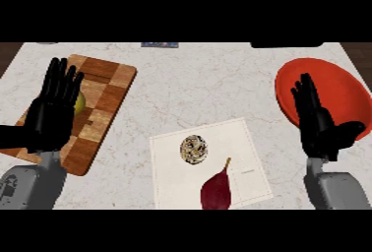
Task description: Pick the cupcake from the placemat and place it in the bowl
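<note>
Cupcake point(194, 149): lower centre, on white placemat point(247, 142), beside a dark red leaf-shaped item point(216, 191); ungrasped. Red bowl point(338, 81): right edge, awaiting it. Right hand point(318, 125) and left hand point(51, 110): fingers straight, apart, holding nothing. Cutting board point(105, 106): left of desk point(196, 83).

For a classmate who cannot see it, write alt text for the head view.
A cupcake sits on a white placemat beside a dark red leaf-shaped object. The open left hand covers a wooden cutting board; the open right hand overlaps a red bowl.
</note>
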Robot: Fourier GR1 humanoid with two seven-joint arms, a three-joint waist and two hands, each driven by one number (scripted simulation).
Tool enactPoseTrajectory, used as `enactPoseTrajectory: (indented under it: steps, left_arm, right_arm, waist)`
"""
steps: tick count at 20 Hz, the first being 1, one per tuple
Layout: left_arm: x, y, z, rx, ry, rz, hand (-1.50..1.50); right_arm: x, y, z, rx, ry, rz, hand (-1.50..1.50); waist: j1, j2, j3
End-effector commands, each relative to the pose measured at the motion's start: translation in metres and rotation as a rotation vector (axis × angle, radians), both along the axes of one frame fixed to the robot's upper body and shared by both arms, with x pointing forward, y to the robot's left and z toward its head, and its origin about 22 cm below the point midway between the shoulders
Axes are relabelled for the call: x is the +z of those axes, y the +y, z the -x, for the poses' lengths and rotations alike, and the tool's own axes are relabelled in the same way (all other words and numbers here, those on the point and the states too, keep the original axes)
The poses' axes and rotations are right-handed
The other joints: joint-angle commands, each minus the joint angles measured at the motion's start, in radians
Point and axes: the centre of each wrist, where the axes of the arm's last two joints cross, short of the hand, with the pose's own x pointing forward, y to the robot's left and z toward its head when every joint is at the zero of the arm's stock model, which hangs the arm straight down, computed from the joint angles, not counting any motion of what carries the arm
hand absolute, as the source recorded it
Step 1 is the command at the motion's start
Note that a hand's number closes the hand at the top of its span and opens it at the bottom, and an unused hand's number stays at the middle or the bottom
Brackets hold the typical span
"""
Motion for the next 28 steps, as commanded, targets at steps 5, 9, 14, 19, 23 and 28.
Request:
enactPoseTrajectory:
  steps: [5,9,14,19,23,28]
  left_arm:
    - [-0.025,-0.015,0.004,-0.091,0.118,-0.209,0.00]
    - [-0.036,-0.032,0.016,-0.082,0.212,-0.253,0.00]
    - [-0.037,-0.049,0.015,-0.067,0.223,-0.257,0.00]
    - [-0.022,-0.043,0.014,-0.061,0.223,-0.281,0.00]
    - [-0.047,-0.055,0.030,-0.069,0.231,-0.271,0.00]
    - [-0.031,-0.049,0.029,-0.069,0.227,-0.260,0.00]
  right_arm:
    - [-0.003,0.095,0.014,0.728,0.083,0.302,1.50]
    - [-0.018,0.128,0.043,0.473,-0.195,0.407,-1.50]
    - [-0.037,0.125,0.066,0.527,-0.324,0.107,-1.50]
    - [0.012,0.094,0.082,0.500,-0.408,0.216,-1.50]
    - [0.055,0.112,0.081,0.399,-0.320,0.368,-1.50]
    - [0.081,0.124,0.063,0.462,-0.163,0.465,-1.50]
  waist:
    - [0.090,0.010,0.004]
    - [0.036,-0.007,0.008]
    - [0.026,-0.002,0.008]
    - [0.022,-0.004,0.006]
    - [0.025,-0.006,0.005]
    - [0.035,-0.003,0.006]
